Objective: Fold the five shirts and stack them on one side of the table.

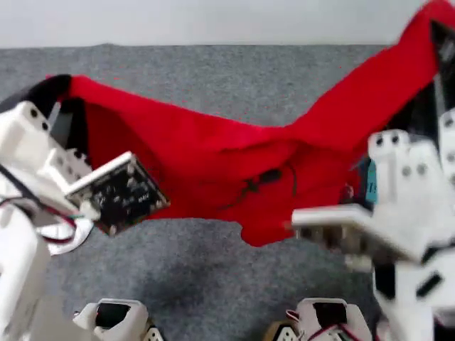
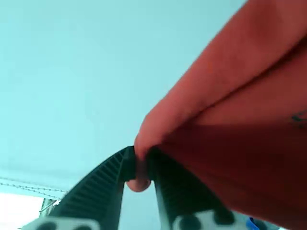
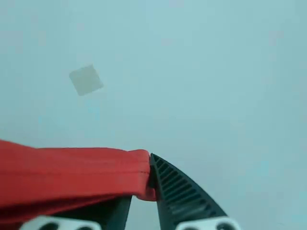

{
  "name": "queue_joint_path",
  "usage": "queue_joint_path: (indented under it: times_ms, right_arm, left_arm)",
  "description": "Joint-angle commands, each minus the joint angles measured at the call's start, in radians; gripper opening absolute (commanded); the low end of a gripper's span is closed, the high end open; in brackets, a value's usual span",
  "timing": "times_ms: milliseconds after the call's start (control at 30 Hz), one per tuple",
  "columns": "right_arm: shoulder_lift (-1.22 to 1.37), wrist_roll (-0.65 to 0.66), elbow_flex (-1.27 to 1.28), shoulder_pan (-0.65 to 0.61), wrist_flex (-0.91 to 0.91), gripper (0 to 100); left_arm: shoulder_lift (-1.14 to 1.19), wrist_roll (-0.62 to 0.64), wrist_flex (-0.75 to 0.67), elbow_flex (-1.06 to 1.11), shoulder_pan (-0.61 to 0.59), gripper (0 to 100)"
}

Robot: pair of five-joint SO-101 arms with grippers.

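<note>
A: What sits closest?
B: The circuit board (image 1: 124, 192) on the left arm's wrist. Beyond it the left gripper (image 2: 139, 167) pinches a bunched edge of the red shirt (image 1: 213, 163)
A: And the right gripper (image 3: 144, 187)?
B: Clamped on a hem corner. The shirt hangs stretched between them, sagging mid-span over the grey table (image 1: 213, 284) — table surface shows beyond its upper edge and in front of its lower edge

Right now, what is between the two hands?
The red shirt, pinched by the left hand and the right hand, hangs stretched between them, sagging above the gray table; the high view shows it.
</note>
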Motion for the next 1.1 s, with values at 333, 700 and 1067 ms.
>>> queue_joint_path:
  times_ms: [333, 700, 1067]
  right_arm:
    - [-0.177, 0.049, -0.06, 0.12, 0.054, 1.0]
    - [-0.007, 0.048, 0.175, 0.111, 0.124, 1.0]
    - [0.11, -0.055, 0.724, -0.024, -0.268, 0.9]
  left_arm:
    - [-0.328, -0.005, 0.018, 0.243, -0.044, 0]
    - [-0.333, -0.003, -0.163, 0.71, -0.083, 0]
    - [-0.33, -0.003, -1.053, 1.521, -0.097, 0]
